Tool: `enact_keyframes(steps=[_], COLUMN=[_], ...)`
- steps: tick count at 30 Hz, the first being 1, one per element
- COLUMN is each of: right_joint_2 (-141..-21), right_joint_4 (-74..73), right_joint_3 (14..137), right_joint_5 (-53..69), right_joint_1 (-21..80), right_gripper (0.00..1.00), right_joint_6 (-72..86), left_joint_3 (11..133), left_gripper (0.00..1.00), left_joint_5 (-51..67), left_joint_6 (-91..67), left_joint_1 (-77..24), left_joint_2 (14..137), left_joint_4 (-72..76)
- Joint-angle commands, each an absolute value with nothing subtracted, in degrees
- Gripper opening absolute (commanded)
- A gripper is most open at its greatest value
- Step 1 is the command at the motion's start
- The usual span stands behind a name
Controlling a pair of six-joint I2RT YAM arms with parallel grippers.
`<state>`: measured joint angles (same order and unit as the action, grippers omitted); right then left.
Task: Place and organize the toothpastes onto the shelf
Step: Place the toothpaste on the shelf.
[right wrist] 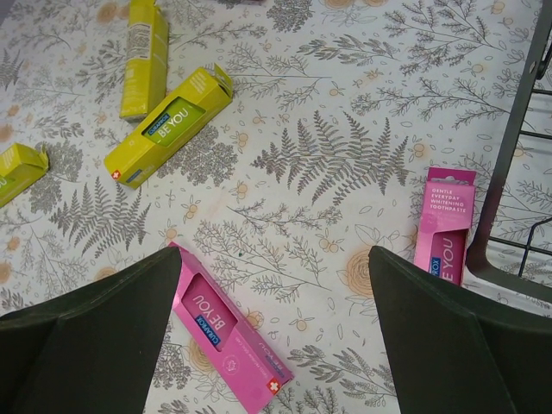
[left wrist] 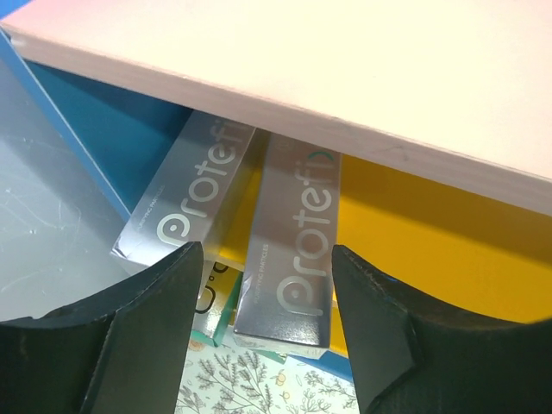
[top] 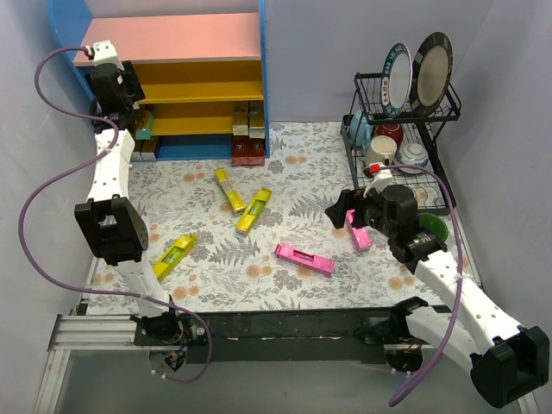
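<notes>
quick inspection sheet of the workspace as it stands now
surface: floral tablecloth, flat
job's things: three yellow toothpaste boxes and two pink boxes loose on the cloth; silver boxes in the shelf
clutter: dish rack with plates and cups, right
grippers: left gripper open around a silver box at the shelf; right gripper open above the cloth
cables: purple cable loops along each arm
surroundings: grey walls

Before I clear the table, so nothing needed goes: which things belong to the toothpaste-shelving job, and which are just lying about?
Job: blue-sided wooden shelf; three yellow cardboard toothpaste boxes; two pink cardboard toothpaste boxes; silver cardboard toothpaste boxes.
Lying about: black wire dish rack; two round plates; white mug.
</notes>
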<state>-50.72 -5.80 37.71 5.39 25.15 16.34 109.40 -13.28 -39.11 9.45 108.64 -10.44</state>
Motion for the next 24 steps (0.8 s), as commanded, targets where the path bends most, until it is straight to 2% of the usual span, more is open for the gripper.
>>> enact_keyframes(steps=[1, 7, 24], right_joint_2=[-50.62, -50.80, -51.59], right_joint_4=[-2.29, -2.99, -2.02], right_joint_3=[37.79, 37.88, 37.27], right_joint_5=[6.94, 6.94, 7.38], right_joint_1=[25.40, 25.40, 25.40], right_gripper=[0.98, 0.97, 0.97], right_joint_6=[16.00, 15.56, 15.47], left_joint_3=[107.93, 107.75, 110.65], left_gripper=[0.62, 0.61, 0.50], left_joint_5=[-12.04, -19.14, -33.21], left_joint_6=[-35.34, -31.29, -30.32], left_joint_1=[8.35, 6.68, 6.06], left_joint_2=[104.23, 108.72, 114.17], left_joint_4=[-7.91, -6.60, -4.66])
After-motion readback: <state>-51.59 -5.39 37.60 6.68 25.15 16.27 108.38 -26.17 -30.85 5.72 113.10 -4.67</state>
